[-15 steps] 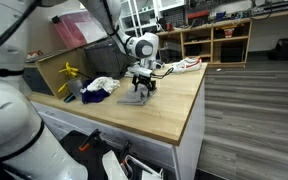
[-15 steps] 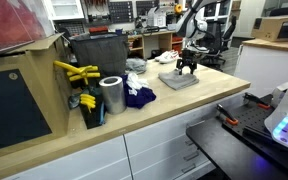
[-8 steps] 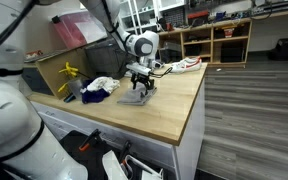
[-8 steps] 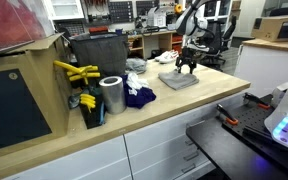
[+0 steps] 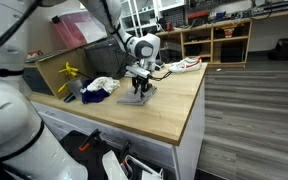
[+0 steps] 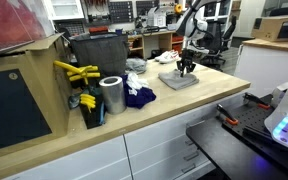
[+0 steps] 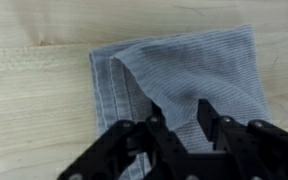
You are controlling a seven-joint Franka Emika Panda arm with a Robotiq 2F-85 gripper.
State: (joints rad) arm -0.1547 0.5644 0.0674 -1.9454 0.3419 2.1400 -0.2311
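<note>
A grey cloth point(image 7: 184, 70) lies flat on the wooden table point(image 5: 164, 115), with one corner folded over into a raised crease. In both exterior views the gripper point(image 5: 139, 88) point(image 6: 185, 72) points down at a tilt onto the cloth point(image 5: 136, 98) point(image 6: 177, 81). In the wrist view the gripper point(image 7: 181, 122) stands with its black fingers point(image 7: 208, 120) down on the fabric, one on each side of the crease. A narrow gap with cloth in it still shows between them; no firm pinch is visible.
A pile of dark blue and white cloth point(image 6: 137, 96) lies beside a metal cylinder point(image 6: 111, 95). Yellow tools point(image 6: 74, 72) and a black bin point(image 6: 96, 55) stand behind them. A white and red item point(image 5: 187, 64) lies at the table's far corner. The table edge point(image 5: 189, 125) is close by.
The jaws have drawn in from wide open to a narrow gap over the cloth. The arm has stayed in place on the cloth.
</note>
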